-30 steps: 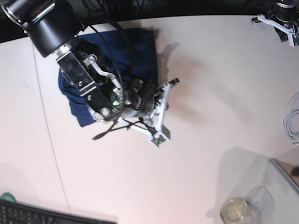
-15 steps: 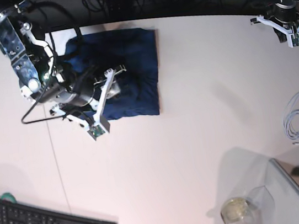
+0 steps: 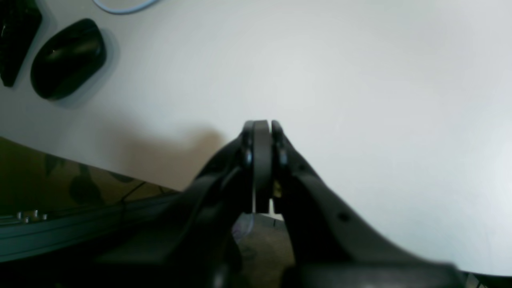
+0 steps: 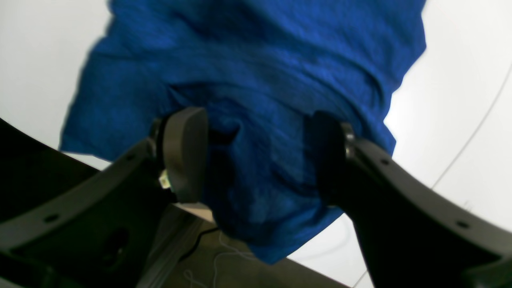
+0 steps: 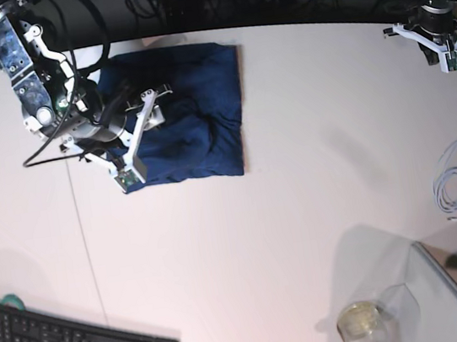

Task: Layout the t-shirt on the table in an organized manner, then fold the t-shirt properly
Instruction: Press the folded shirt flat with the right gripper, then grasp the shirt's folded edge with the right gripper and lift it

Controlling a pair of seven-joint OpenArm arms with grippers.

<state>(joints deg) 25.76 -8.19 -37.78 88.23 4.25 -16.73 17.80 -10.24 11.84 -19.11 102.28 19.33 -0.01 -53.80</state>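
The dark navy blue soft knit t-shirt [image 5: 190,112] lies as a compact, roughly rectangular rumpled bundle on the large smooth white table [image 5: 302,212], near its far edge. Compared with 1 second ago, when the right arm reached over the middle of the bundle, the right gripper [image 5: 140,132] has swung back to the cloth's left side, and the fold that was partly hidden under it is still rumpled, with a fairly straight lower and right edge. In the right wrist view its 2 jaws stand well apart with blue fabric showing between them; they look to have let go, though the pictures do not settle whether the pads still brush the cloth. The left gripper [image 5: 442,43] hovers well apart at the far right corner, its jaws pressed together on nothing. My judgement is that the shirt is not yet neatly folded, so the task is far from finished, with spreading out and folding still to be done. The black keyboard [image 5: 74,341] sits untouched at the near edge.
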